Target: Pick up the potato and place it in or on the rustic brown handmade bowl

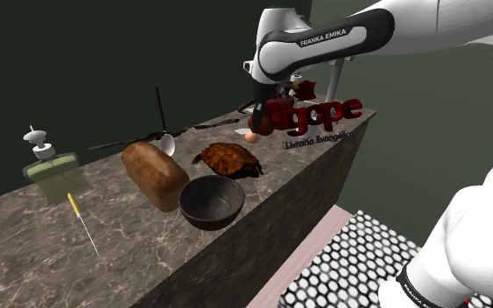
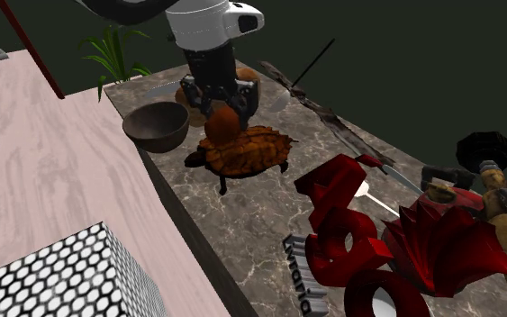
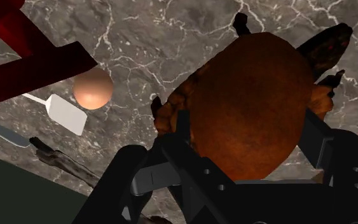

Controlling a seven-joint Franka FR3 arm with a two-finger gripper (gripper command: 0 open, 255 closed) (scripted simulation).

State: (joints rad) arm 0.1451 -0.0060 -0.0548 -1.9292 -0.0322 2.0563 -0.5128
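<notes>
A: Where's the potato (image 2: 221, 124)?
B: Upper middle of the second exterior view, clasped in the gripper (image 2: 221, 110), held above the turtle (image 2: 251, 151), probably so it clears that figure toward the bowl (image 2: 148, 140) just left.

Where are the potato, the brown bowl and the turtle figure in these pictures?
potato (image 3: 250, 105): wrist view, the middle of its reddish-brown skin.
brown bowl (image 1: 214, 197): shoulder view, its inner wall.
turtle figure (image 2: 251, 151): second exterior view, the top of its shell.
</notes>
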